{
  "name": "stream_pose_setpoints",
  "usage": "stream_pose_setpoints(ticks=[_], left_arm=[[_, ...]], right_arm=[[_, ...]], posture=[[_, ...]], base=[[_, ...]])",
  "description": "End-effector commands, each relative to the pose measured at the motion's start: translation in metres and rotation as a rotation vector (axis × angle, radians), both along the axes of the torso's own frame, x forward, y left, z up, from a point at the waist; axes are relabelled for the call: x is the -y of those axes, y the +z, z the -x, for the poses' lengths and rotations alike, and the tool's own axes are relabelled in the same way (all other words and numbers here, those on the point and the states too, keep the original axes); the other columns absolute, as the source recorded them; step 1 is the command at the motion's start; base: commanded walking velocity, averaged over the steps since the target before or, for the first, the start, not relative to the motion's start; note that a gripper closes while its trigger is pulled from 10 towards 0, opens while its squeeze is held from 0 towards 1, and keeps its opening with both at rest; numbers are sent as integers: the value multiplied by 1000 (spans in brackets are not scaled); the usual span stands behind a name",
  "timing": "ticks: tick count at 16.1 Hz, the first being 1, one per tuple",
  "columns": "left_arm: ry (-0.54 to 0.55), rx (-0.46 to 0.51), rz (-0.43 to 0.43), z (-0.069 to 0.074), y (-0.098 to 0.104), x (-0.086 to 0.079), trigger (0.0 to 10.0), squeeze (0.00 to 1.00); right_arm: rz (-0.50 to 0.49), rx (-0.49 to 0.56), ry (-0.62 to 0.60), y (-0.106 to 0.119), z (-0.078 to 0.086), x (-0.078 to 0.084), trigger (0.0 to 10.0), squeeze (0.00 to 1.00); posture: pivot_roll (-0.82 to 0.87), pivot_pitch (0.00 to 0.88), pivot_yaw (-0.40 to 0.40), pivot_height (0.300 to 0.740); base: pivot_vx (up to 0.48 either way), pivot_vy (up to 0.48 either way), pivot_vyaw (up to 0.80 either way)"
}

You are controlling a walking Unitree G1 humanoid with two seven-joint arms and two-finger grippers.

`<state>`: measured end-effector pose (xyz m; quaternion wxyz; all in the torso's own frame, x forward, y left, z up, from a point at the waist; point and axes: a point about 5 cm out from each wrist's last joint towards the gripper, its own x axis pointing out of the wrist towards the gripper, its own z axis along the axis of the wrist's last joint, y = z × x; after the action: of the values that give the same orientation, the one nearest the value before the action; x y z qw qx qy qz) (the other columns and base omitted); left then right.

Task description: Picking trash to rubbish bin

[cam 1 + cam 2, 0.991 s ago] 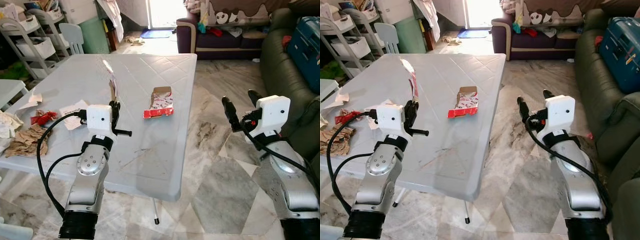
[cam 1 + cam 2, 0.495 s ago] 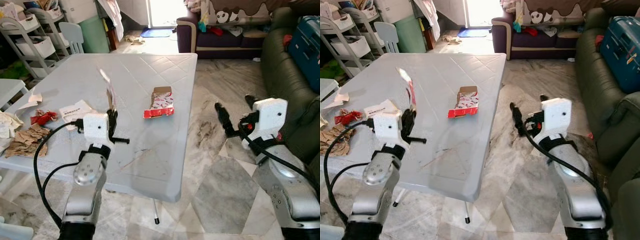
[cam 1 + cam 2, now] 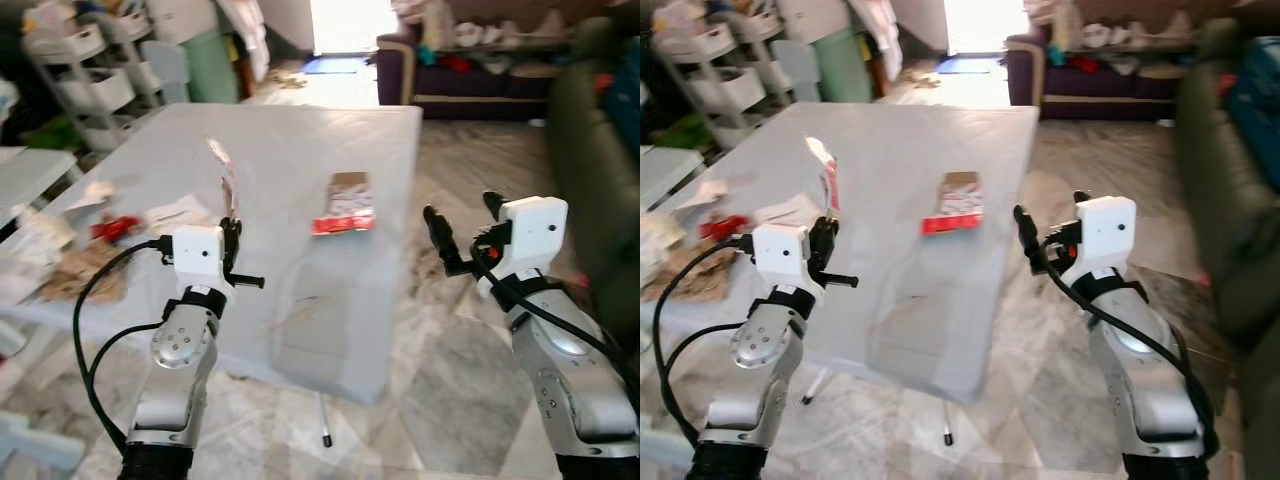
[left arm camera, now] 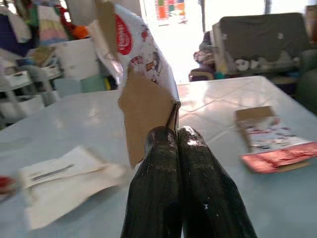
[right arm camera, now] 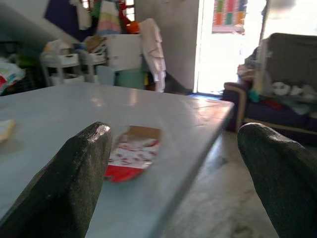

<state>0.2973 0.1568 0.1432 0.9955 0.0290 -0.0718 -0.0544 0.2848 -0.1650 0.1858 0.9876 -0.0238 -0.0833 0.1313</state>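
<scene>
Head camera views, a bit blurred: a pale grey plastic counter (image 3: 300, 170) with a quilted diamond pattern moulded into its top is seen over a marbled tile floor (image 3: 440, 400). The left claw (image 3: 232, 222) is held above the counter's near-left part, pinched tight on a thin torn wrapper (image 3: 225, 180) that sticks up, glossy white and red outside, brown card inside. A flattened red-and-white carton (image 3: 345, 204) is lying flat toward the counter's right side, well apart from that claw. Crumpled brown paper (image 3: 85, 270), a small red scrap (image 3: 112, 228) and a white slip (image 3: 180, 212) are spread at the counter's left edge. The right claw (image 3: 460, 225) is held off the counter's right edge over the floor, fingers spread wide with nothing between them.

Left wrist view: two shiny black fingers (image 4: 198, 173) are pressed together, with the wrapper's (image 4: 141, 74) lower edge clamped between their tips. The folded white slip (image 4: 64, 183) and the carton (image 4: 272, 144) are seen lying on the counter beyond.

Right wrist view: two matte, rounded black fingers (image 5: 74, 183) are set far apart, and the carton (image 5: 131, 153) is seen on the counter between them, further off.
</scene>
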Motion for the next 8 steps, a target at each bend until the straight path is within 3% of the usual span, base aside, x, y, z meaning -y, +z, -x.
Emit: stream_pose_setpoints(ticks=[1, 8], left_arm=[[-13, 24, -4, 0, 7, 2, 0, 0], [-24, 35, 4, -3, 10, 5, 0, 0]], right_arm=[[15, 33, 4, 9, 1, -1, 10000, 1000], [49, 34, -24, 9, -3, 2, 10000, 1000]], posture=[[-42, 13, 84, 740], [-50, 17, 79, 740]], base=[[0, 0, 406], [0, 0, 751]])
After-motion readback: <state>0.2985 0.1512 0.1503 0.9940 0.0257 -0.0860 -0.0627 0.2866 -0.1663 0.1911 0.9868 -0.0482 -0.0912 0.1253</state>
